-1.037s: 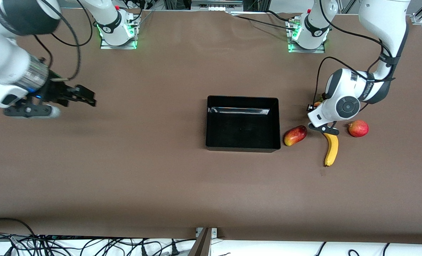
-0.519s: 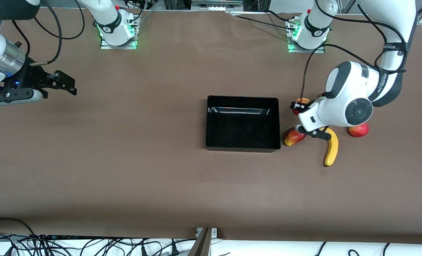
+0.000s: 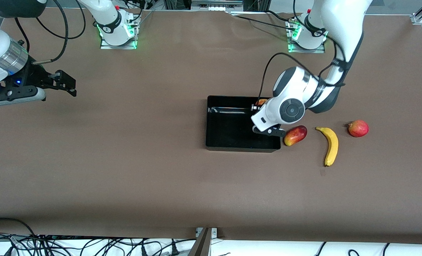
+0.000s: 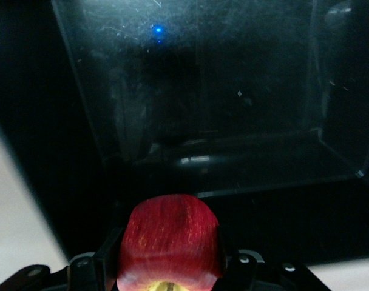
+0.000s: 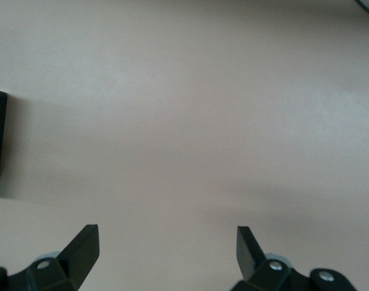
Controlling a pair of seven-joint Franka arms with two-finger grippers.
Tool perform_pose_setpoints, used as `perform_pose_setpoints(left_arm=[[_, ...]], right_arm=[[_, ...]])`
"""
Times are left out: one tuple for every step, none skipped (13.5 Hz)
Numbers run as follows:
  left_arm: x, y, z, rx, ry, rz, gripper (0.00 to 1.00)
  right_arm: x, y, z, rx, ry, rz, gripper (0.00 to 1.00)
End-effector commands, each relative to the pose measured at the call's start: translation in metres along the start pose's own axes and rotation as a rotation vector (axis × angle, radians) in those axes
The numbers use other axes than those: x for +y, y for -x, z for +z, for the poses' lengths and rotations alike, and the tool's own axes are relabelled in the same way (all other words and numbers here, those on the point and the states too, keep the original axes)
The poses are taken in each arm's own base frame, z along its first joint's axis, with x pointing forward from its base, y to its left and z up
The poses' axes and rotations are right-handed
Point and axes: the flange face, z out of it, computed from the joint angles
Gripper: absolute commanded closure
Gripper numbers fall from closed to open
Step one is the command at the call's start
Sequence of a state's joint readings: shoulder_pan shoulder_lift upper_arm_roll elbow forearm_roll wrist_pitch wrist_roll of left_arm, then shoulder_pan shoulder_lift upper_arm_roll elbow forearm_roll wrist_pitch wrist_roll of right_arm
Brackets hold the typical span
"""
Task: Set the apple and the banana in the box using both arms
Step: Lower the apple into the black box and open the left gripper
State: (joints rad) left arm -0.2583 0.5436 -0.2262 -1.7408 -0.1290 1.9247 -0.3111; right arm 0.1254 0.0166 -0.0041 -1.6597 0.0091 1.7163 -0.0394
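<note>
- Apple [image 4: 169, 239]: clamped between the left gripper's [image 4: 167, 267] fingers, held up over the box's end nearest the left arm; in the front view only a sliver of it shows past the wrist.
- You're carrying it high so it clears the wall; the wrist view looks straight down into the dark interior.
- Box [image 3: 211, 124]: open-top, mid tabletop, nothing visible inside yet. Judgement: you're at the release step for the apple, roughly a third of the job done.
- Next, lower a bit and let go, so it doesn't bounce or roll against the glossy wall.
- Banana [image 3: 331, 145]: lying flat on the tabletop toward the left arm's end, apart from the box, untouched. Its curve and length suggest gripping across the middle.
- Mango-like fruit [image 3: 295, 135]: just beside the box wall, between box and banana. Not a target, so don't bump it on the way out.
- Pinkish-red fruit [image 3: 358, 128]: nearer still to the left arm's end, past the banana. Also leave it.
- Right gripper [image 5: 166, 248]: waiting over bare tabletop well apart from the fruit, fingers apart and holding nothing; the task wants both arms, but the banana is probably the left gripper's job, a short reach.
</note>
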Motion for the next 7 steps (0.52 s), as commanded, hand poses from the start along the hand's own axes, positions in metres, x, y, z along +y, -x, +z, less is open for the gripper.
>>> perform_pose_setpoints(left_arm=[[-0.004,-0.014,0.034,-0.047,-0.004,-0.020,0.91],[-0.002,-0.016,0.045,-0.062,-0.008,-0.018,0.90],[0.001,-0.016,0.047,-0.061,-0.009,-0.016,0.86],[0.002,-0.016,0.044,-0.057,-0.009,-0.018,0.54],[0.003,-0.015,0.040,-0.052,-0.008,-0.030,0.01],[0.003,-0.015,0.035,-0.049,-0.007,-0.032,0.00],[0.004,-0.013,0.025,-0.033,-0.004,-0.029,0.00]], right_arm=[[0.011,0.000,-0.010,0.004,0.014,0.005,0.00],[0.011,0.002,-0.015,0.008,0.016,0.005,0.00],[0.011,0.001,-0.022,0.024,0.017,0.005,0.00],[0.011,-0.001,-0.023,0.025,0.017,0.005,0.00],[0.012,-0.002,-0.022,0.028,0.017,0.008,0.00],[0.013,-0.004,-0.019,0.027,0.020,0.009,0.00],[0.015,-0.005,-0.016,0.024,0.013,0.015,0.00]])
